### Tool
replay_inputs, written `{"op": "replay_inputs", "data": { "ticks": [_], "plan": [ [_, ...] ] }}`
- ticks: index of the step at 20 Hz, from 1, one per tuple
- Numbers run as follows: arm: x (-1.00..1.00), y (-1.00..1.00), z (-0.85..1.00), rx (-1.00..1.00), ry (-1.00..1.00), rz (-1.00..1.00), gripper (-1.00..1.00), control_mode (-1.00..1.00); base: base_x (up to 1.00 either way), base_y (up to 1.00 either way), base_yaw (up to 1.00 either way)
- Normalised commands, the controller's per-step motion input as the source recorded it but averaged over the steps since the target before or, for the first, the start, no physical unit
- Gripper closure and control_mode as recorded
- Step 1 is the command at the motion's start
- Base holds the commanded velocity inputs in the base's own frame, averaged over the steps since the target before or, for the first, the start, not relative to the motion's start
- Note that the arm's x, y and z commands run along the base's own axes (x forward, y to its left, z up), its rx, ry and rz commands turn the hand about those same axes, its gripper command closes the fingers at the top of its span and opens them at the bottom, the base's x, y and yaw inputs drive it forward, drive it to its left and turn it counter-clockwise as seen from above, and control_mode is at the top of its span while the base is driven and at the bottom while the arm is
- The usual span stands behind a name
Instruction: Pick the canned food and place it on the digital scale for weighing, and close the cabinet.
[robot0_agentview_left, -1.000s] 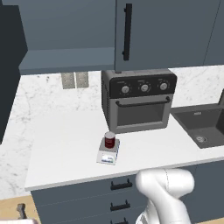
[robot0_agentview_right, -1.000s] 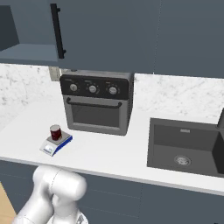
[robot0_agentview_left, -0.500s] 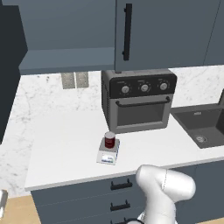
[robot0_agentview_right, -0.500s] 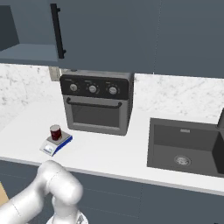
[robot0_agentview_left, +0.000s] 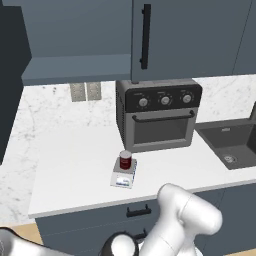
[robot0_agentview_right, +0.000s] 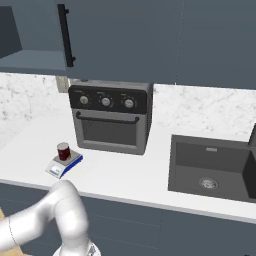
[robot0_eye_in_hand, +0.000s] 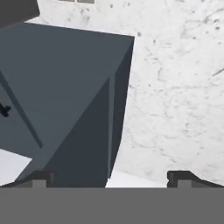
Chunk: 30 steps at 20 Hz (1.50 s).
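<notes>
Standing upright on digital scale (robot0_agentview_left: 123, 178), canned food (robot0_agentview_left: 125, 160); hand (robot0_eye_in_hand: 112, 178) wide open, empty.

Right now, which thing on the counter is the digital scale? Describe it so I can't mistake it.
Find the black toaster oven on the white counter. In front of it, near the counter's edge, lies the digital scale, small, flat and blue-edged. It alone carries the dark red can.

No readable text showing; blue display on digital scale (robot0_agentview_left: 123, 179) appearing too small to read.
</notes>
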Motion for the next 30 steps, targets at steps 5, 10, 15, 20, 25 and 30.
{"op": "replay_inputs", "data": {
  "ticks": [5,10,15,20,25,30],
  "plan": [
    [0.29,0.02,0.44,0.07,-0.38,-0.05,-1.00,-1.00,0.00,0.00,0.00],
    [0.05,-0.04,0.57,0.11,-0.43,-0.08,-1.00,-1.00,0.00,0.00,0.00],
    [0.07,-0.44,0.53,0.23,-0.39,-0.14,-1.00,-1.00,0.00,0.00,0.00],
    [0.01,-0.85,0.56,0.27,-0.18,-0.09,-1.00,-1.00,0.00,0.00,0.00],
    [-0.02,-0.68,0.86,0.12,-0.01,0.00,-1.00,-1.00,0.00,0.00,0.00],
    [-0.03,-0.82,0.90,0.05,0.01,0.03,-1.00,-1.00,0.00,0.00,0.00]
  ]
}}
